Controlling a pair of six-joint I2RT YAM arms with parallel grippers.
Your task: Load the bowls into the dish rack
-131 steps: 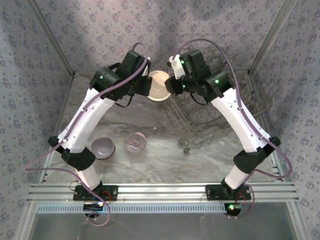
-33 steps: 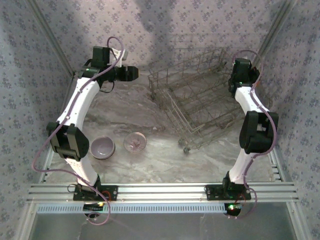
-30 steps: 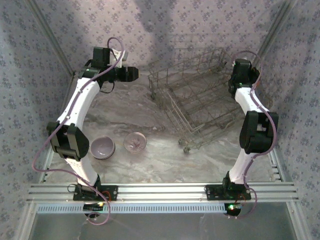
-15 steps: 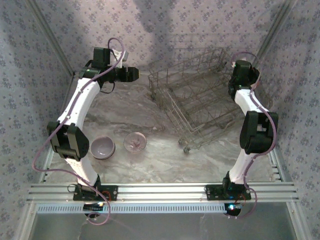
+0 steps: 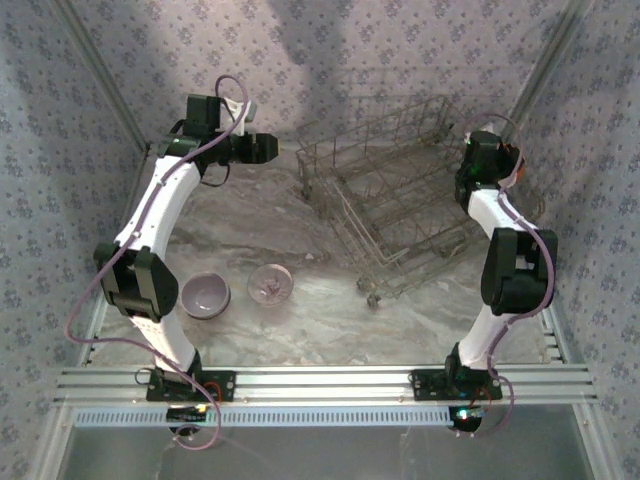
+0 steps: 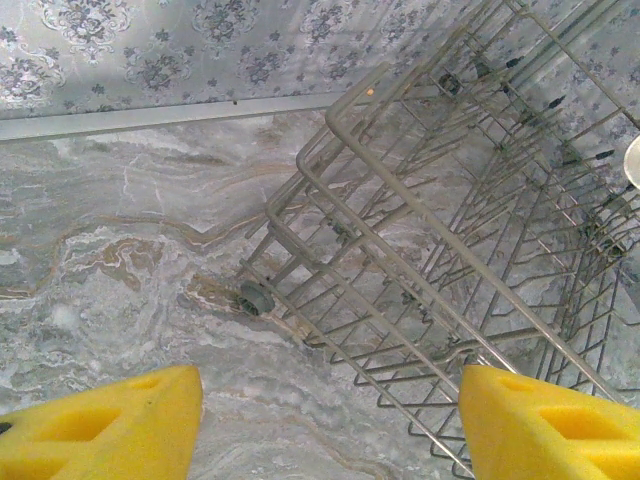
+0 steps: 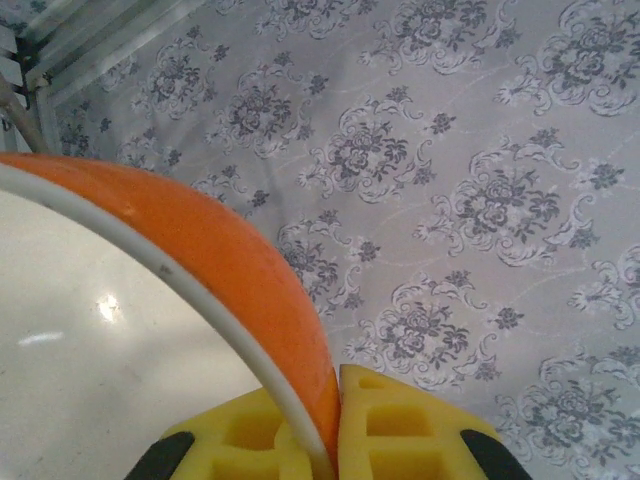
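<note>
- The orange bowl (image 7: 230,260) is cut off by the right wrist view's edges. An arc of its glossy orange outside, a thin white rim and part of a smooth cream inside can be seen.
- That rim is pinched by the right gripper (image 7: 335,405), which is closed on it between yellow foam fingers. Their tips are seen on either side of the bowl's wall.
- In the top view this gripper is held at about 2 o'clock, beside the right side of the dish rack (image 5: 390,200). The bowl itself is hard to make out there.
- Behind the bowl a matte grey wall (image 7: 480,200) with a printed floral pattern is seen.
- The left gripper (image 6: 328,400) is open, with nothing between its notched yellow foam fingers. It is held at about 11 o'clock, above the table (image 5: 330,320).
- The rack is made of thin grey wire with upright tines and open grid sides, and it lies askew at about 1 o'clock. A small dark caster (image 6: 255,297) is seen at its nearest corner.
- A pale curved sliver (image 6: 632,160) is cut off at the 3 o'clock edge of the left wrist view. It cannot be told what it is.
- A round lavender-grey bowl (image 5: 205,296) and a pink bowl (image 5: 270,284) with a faint pattern inside are set just beside each other at about 8 o'clock. They rest on the veined, marble-look table, well apart from the rack.
</note>
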